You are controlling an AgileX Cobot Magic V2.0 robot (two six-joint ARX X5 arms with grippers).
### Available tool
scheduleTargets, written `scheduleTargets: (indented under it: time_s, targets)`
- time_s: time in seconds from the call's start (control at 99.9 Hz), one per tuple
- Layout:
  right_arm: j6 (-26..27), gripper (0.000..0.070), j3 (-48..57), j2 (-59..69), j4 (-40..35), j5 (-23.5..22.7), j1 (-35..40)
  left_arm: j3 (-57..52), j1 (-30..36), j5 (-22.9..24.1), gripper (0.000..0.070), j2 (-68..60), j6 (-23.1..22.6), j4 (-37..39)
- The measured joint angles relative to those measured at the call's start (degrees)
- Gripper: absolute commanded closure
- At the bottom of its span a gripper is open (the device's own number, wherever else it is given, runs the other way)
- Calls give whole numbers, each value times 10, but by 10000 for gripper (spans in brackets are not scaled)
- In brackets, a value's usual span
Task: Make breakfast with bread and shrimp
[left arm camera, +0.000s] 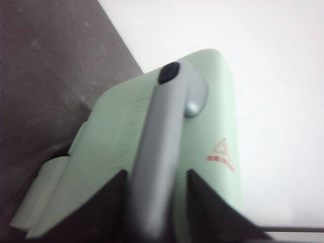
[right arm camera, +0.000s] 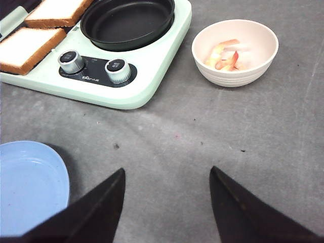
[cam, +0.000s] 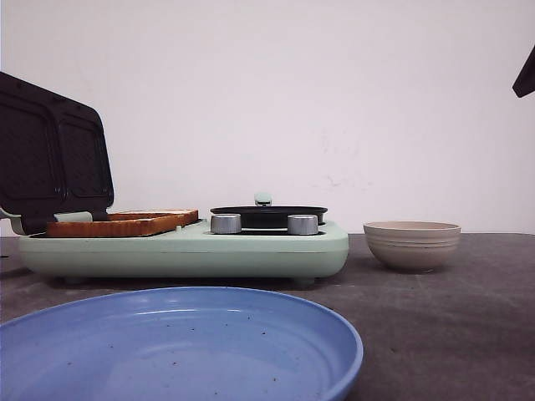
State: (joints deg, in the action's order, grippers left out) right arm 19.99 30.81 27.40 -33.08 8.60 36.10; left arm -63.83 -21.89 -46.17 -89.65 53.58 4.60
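Your front view sits very low, near table height, looking forward at a white wall, with the blue plate (cam: 180, 347) filling the near foreground and the green breakfast maker (cam: 188, 246) side-on behind it. Your right wrist view looks steeply down from well above the grey table (right arm camera: 212, 147), taking in the maker's knobs (right arm camera: 93, 66), the black pan (right arm camera: 126, 23), the bread (right arm camera: 30, 45), the beige bowl (right arm camera: 235, 53) and the plate's edge; all of these also show in your front view. Your left wrist view is pressed very close to the maker's raised lid (left arm camera: 202, 136) and its grey handle (left arm camera: 159, 152), blurred, facing the wall.
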Motion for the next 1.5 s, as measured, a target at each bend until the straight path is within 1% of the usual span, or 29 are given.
scheduleTargets:
  time_s: [0.13,0.52,0.731,1.011,1.211,1.341,1.501]
  targets:
    - [0,383,0,0,0,0,0,0,0,0,687,0,15,-1]
    - [4,383,0,0,0,0,0,0,14,-1,688,1,11,4]
    - [9,383,0,0,0,0,0,-5,48,0,688,5,-6,11]
    - [11,383,0,0,0,0,0,-6,115,0,688,7,-34,14]
    - [12,383,0,0,0,-10,0,-6,166,19,688,7,-74,-5]
    - [13,383,0,0,-1,-10,0,-11,200,55,688,7,-113,-35]
    - [13,383,0,0,-3,-10,0,-16,246,115,688,8,-180,-81]
